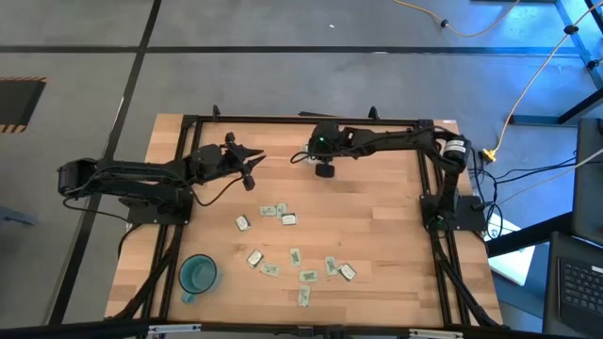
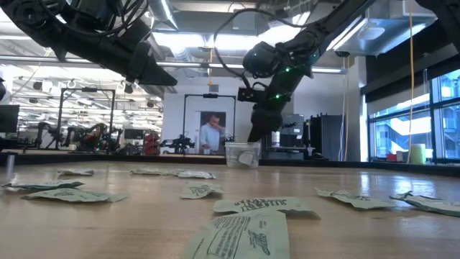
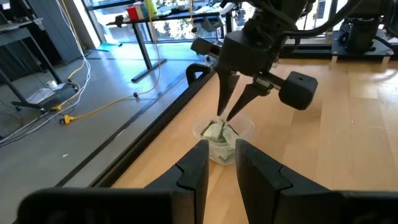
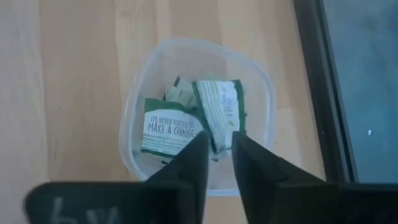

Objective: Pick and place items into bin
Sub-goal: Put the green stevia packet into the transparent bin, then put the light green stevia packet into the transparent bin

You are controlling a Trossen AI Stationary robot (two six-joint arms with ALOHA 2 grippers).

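Wood table (image 1: 377, 245): butcher-block top carrying both arms, the cup, the bin and loose packets.
Right gripper (image 4: 217, 144): hangs tilted over the bin at the table's far edge; fingers nearly together, pinching the edge of a green-and-white packet (image 4: 219, 112) that dangles into the bin.
Left gripper (image 3: 220, 154): hovers near the bin, pointed at it; fingers a little apart, holding nothing.
Teal cup (image 1: 198, 274): near front left corner, upright.
Bin (image 3: 245, 127): clear, squarish; holds a few green packets, one reading "MAKE A CHANGE" (image 4: 169, 132).
Loose packets (image 1: 273, 210): scattered flat across the table's front middle, well apart from the bin.
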